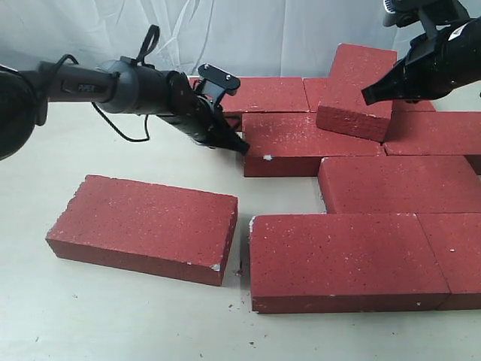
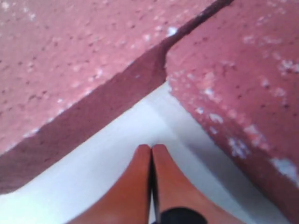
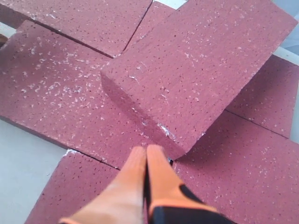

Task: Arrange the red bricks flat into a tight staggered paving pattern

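Note:
Several dark-red bricks lie flat on the white table, packed at the right. One brick (image 1: pixel 143 227) lies apart at the front left. Another brick (image 1: pixel 358 89) rests tilted on top of the back ones, also seen as the raised brick (image 3: pixel 196 70). My left gripper (image 1: pixel 242 146) is shut and empty, its tips at the left end of a back brick (image 1: pixel 308 143), over bare table between two bricks (image 2: pixel 152 147). My right gripper (image 1: pixel 367 96) is shut and empty, its tips (image 3: pixel 147 149) at the low corner of the tilted brick.
A large front brick (image 1: pixel 346 259) lies with a narrow gap to the loose left one. White cloth (image 1: pixel 248 34) hangs behind the table. Bare table (image 1: pixel 113 316) spreads at the front left. A black cable (image 1: pixel 124 128) trails under the left arm.

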`<state>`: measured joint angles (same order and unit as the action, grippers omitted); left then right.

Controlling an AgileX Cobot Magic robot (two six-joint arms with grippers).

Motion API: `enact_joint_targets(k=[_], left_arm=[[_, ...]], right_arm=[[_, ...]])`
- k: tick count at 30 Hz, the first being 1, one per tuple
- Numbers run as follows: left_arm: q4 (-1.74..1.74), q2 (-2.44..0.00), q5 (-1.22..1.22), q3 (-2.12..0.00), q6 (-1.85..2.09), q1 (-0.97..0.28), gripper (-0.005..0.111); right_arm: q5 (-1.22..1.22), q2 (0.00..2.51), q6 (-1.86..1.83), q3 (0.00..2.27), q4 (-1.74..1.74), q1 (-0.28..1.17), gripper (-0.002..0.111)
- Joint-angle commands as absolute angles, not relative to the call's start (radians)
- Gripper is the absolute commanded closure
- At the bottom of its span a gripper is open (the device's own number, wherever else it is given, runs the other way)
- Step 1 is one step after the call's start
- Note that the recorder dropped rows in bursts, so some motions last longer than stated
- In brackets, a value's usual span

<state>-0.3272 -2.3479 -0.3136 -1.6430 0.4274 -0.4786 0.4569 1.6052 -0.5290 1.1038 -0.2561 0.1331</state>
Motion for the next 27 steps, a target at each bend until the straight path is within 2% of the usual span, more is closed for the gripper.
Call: enact_joint_targets(k=[1, 5, 7, 10, 13, 18, 21, 27], left_arm=[[-0.314, -2.285, -0.380, -1.643, 0.427, -0.444, 0.107], [-0.286, -2.208, -0.446, -1.643, 0.429, -0.439, 0.107], [-0.255, -2.169, -0.463, -1.643, 0.431, -0.448, 0.107], [-0.292, -2.125, -0.389, -1.643, 0.431, -0.451, 0.107], [-0.297, -2.124, -0.351, -1.649, 0.440, -0.451, 0.107], [-0.191, -2.121, -0.516, -1.700, 0.485, -0.436, 0.107], [-0.141, -2.095, -0.661, -1.739, 0.418, -0.406, 0.107], [-0.052, -1.949, -1.002, -1.723, 0.358, -0.337, 0.107]], right_arm=[[0.432, 1.598, -0.527, 1.100, -0.262, 0.128, 0.109], [0.381, 1.623, -0.527, 1.098, -0.248, 0.128, 0.109], [0.280, 1.645, -0.519, 1.088, -0.250, 0.117, 0.109], [0.179, 1.655, -0.491, 1.072, -0.279, 0.046, 0.109], [0.180, 1.668, -0.471, 1.067, -0.323, -0.010, 0.109], [0.337, 1.686, -0.471, 1.077, -0.349, -0.034, 0.109], [0.504, 1.670, -0.521, 1.141, -0.411, 0.008, 0.109], [0.752, 1.670, -1.039, 1.172, -0.732, 0.198, 0.109]])
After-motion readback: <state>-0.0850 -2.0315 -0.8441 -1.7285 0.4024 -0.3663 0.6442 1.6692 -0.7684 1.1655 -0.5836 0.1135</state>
